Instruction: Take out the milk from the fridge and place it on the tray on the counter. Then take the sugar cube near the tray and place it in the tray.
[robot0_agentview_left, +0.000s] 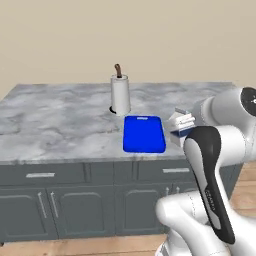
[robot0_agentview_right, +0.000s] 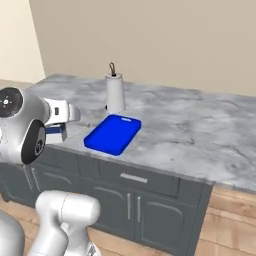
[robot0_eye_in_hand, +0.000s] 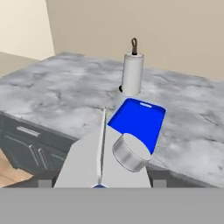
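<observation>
My gripper (robot0_eye_in_hand: 101, 183) is shut on the milk (robot0_eye_in_hand: 99, 159), a white carton with a blue band and a grey cap. I see the carton's gabled top from behind in the hand view. The milk (robot0_agentview_left: 180, 125) hangs in the air just right of the blue tray (robot0_agentview_left: 144, 134), near the counter's front edge. From the right base the milk (robot0_agentview_right: 55, 132) is left of the tray (robot0_agentview_right: 112, 134). The tray (robot0_eye_in_hand: 138, 120) lies bare on the marble counter (robot0_agentview_left: 60, 120). The sugar cube is hidden or too small to make out. The fridge is out of view.
A white paper-towel roll (robot0_agentview_left: 120, 95) with a brown spindle stands just behind the tray. Dark grey cabinet doors and drawers (robot0_agentview_left: 50, 200) with metal handles run below the counter. A beige wall closes the back.
</observation>
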